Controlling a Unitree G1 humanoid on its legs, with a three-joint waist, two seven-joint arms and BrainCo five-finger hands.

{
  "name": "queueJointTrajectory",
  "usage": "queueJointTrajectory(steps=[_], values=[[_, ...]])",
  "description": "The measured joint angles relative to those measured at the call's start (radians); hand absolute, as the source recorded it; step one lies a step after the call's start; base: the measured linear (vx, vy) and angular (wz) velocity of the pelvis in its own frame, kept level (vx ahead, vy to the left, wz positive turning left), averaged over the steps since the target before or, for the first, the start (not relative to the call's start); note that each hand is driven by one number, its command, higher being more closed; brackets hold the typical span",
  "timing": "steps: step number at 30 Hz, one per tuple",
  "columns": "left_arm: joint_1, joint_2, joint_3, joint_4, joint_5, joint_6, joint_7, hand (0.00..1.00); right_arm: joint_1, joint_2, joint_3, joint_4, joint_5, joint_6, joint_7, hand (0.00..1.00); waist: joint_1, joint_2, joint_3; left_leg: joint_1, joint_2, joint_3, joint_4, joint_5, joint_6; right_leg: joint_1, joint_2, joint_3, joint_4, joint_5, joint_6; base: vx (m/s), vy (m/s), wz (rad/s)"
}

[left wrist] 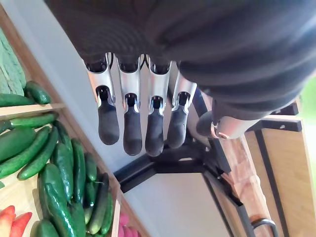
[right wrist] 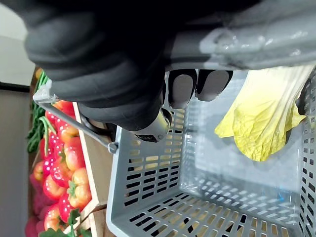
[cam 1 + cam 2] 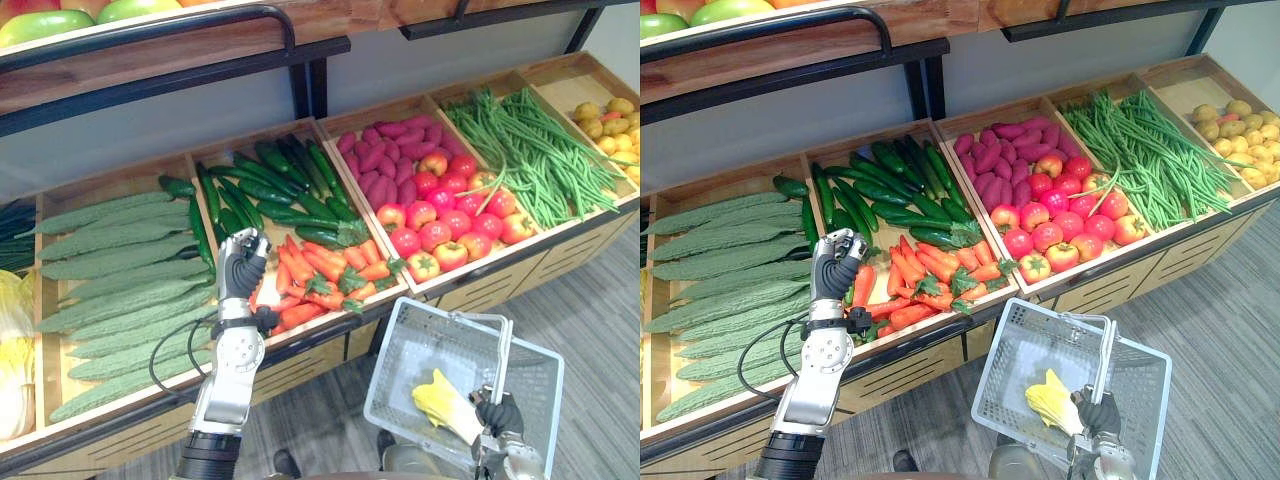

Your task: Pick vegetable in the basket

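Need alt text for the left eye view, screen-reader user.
The left robot hand, fingers partly curled, hovers by the carrots in a wooden produce display, cucumbers behind them. The right robot hand grips the handle of a grey basket holding a yellow leafy vegetable.

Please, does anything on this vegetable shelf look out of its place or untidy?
Yes. A few green beans spill out of their own compartment onto the tomatoes. One dark cucumber seems to lie on the bitter gourds' side. Otherwise nothing stands out.
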Motion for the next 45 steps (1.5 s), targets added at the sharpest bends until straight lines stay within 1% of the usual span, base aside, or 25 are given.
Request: queueJointTrajectory(steps=[1, 3, 5, 8, 10, 14, 17, 20, 22, 26, 30, 35, 37, 38, 45], values=[[-0.001, 0.008, -0.002, 0.009, 0.013, 0.0, -0.006, 0.0, -0.002, -0.001, 0.0, 0.0, 0.0, 0.0, 0.0, 1.0, -0.001, -0.001, 0.0, -0.004, 0.0, 0.001, 0.0, 0.0, 0.0, -0.005, 0.0, 0.002, 0.001, 0.0, 0.0, 0.0, -0.009, -0.04], [-0.013, 0.049, -0.006, 0.066, 0.051, 0.002, -0.01, 0.0, -0.013, -0.004, 0.002, 0.006, 0.0, 0.0, 0.003, 1.0, -0.015, -0.002, -0.001, -0.017, -0.002, 0.003, -0.002, 0.0, 0.0, -0.02, 0.0, 0.007, 0.0, 0.003, 0.001, 0.0, -0.005, -0.06], [-0.038, 0.08, -0.007, 0.117, 0.089, 0.009, -0.016, 0.0, -0.015, -0.01, 0.003, 0.013, 0.0, 0.0, 0.004, 1.0, -0.02, -0.004, 0.0, -0.021, -0.004, 0.005, -0.001, 0.0, 0.0, -0.026, -0.001, 0.011, 0.0, 0.005, 0.002, 0.01, 0.0, -0.06], [-0.083, 0.127, -0.007, 0.177, 0.121, 0.014, -0.029, 0.0, -0.031, -0.024, 0.005, 0.044, 0.0, 0.0, 0.006, 1.0, -0.028, -0.01, -0.002, -0.034, -0.006, 0.005, 0.0, 0.001, 0.001, -0.041, -0.001, 0.013, 0.001, 0.005, 0.002, 0.0, 0.0, 0.0], [-0.129, 0.165, -0.006, 0.234, 0.133, 0.027, -0.03, 0.0, -0.043, -0.027, 0.008, 0.044, 0.0, -0.001, 0.008, 1.0, -0.043, -0.011, -0.001, -0.06, -0.009, 0.003, 0.001, 0.005, 0.006, -0.066, -0.003, 0.014, 0.001, 0.01, 0.002, 0.0, 0.0, 0.0], [-0.186, 0.183, -0.006, 0.296, 0.138, 0.029, -0.031, 0.0, -0.046, -0.032, 0.007, 0.044, 0.002, -0.001, 0.006, 1.0, -0.045, -0.016, 0.002, -0.08, -0.012, 0.001, 0.001, 0.008, 0.01, -0.084, -0.006, 0.014, 0.003, 0.011, 0.003, 0.0, 0.0, 0.0], [-0.235, 0.197, -0.017, 0.327, 0.157, 0.03, -0.03, 0.0, -0.054, -0.039, 0.011, 0.043, 0.002, -0.002, 0.006, 1.0, -0.046, -0.026, 0.011, -0.104, -0.014, 0.0, 0.001, 0.012, 0.015, -0.113, -0.008, 0.014, 0.013, 0.011, 0.003, 0.0, 0.0, 0.0], [-0.29, 0.215, -0.05, 0.329, 0.175, 0.03, -0.03, 0.0, -0.074, -0.039, 0.027, 0.035, 0.005, -0.005, 0.004, 1.0, -0.045, -0.043, 0.042, -0.133, -0.017, -0.002, 0.002, 0.018, 0.02, -0.147, -0.011, 0.012, 0.03, 0.011, 0.003, -0.01, -0.006, 0.03], [-0.342, 0.216, -0.068, 0.35, 0.198, 0.03, -0.03, 0.0, -0.087, -0.039, 0.046, 0.002, 0.013, -0.008, 0.004, 1.0, -0.044, -0.053, 0.076, -0.157, -0.018, -0.005, 0.006, 0.018, 0.02, -0.17, -0.015, 0.01, 0.037, 0.012, 0.004, -0.02, -0.006, 0.07], [-0.407, 0.222, -0.095, 0.395, 0.219, 0.046, -0.029, 0.0, -0.083, -0.038, 0.048, -0.039, 0.035, -0.014, -0.001, 1.0, -0.043, -0.054, 0.103, -0.194, -0.017, -0.008, 0.01, 0.018, 0.02, -0.204, -0.02, 0.006, 0.039, 0.015, 0.007, 0.02, -0.002, 0.02], [-0.509, 0.225, -0.098, 0.465, 0.23, 0.062, -0.027, 0.0, -0.074, -0.038, 0.055, -0.092, 0.057, -0.019, -0.007, 1.0, -0.045, -0.059, 0.146, -0.225, -0.013, -0.007, 0.028, 0.018, 0.021, -0.226, -0.022, 0.005, 0.038, 0.017, 0.007, 0.07, 0.002, 0.0], [-0.575, 0.223, -0.113, 0.538, 0.231, 0.069, -0.027, 0.0, -0.056, -0.039, 0.078, -0.129, 0.063, -0.027, -0.021, 1.0, -0.046, -0.065, 0.166, -0.234, 0.001, 0.004, 0.035, 0.016, 0.018, -0.235, -0.017, 0.009, 0.037, 0.02, 0.003, 0.06, -0.005, -0.06], [-0.582, 0.215, -0.114, 0.556, 0.249, 0.069, -0.026, 0.0, -0.055, -0.046, 0.088, -0.134, 0.071, -0.034, -0.021, 1.0, -0.044, -0.062, 0.173, -0.235, 0.005, 0.006, 0.036, 0.015, 0.017, -0.237, -0.014, 0.011, 0.037, 0.02, 0.002, 0.01, -0.012, -0.02], [-0.587, 0.212, -0.114, 0.564, 0.251, 0.068, -0.027, 1.0, -0.055, -0.048, 0.088, -0.134, 0.072, -0.034, -0.021, 1.0, -0.043, -0.062, 0.173, -0.235, 0.005, 0.006, 0.037, 0.015, 0.017, -0.237, -0.014, 0.011, 0.037, 0.02, 0.002, 0.0, 0.0, 0.0], [-0.643, 0.202, -0.111, 0.607, 0.278, 0.066, -0.014, 1.0, -0.048, -0.054, 0.095, -0.165, 0.089, -0.034, -0.021, 1.0, -0.04, -0.061, 0.174, -0.249, 0.006, 0.006, 0.04, 0.015, 0.017, -0.25, -0.015, 0.011, 0.036, 0.03, -0.002, 0.0, 0.0, 0.0]])
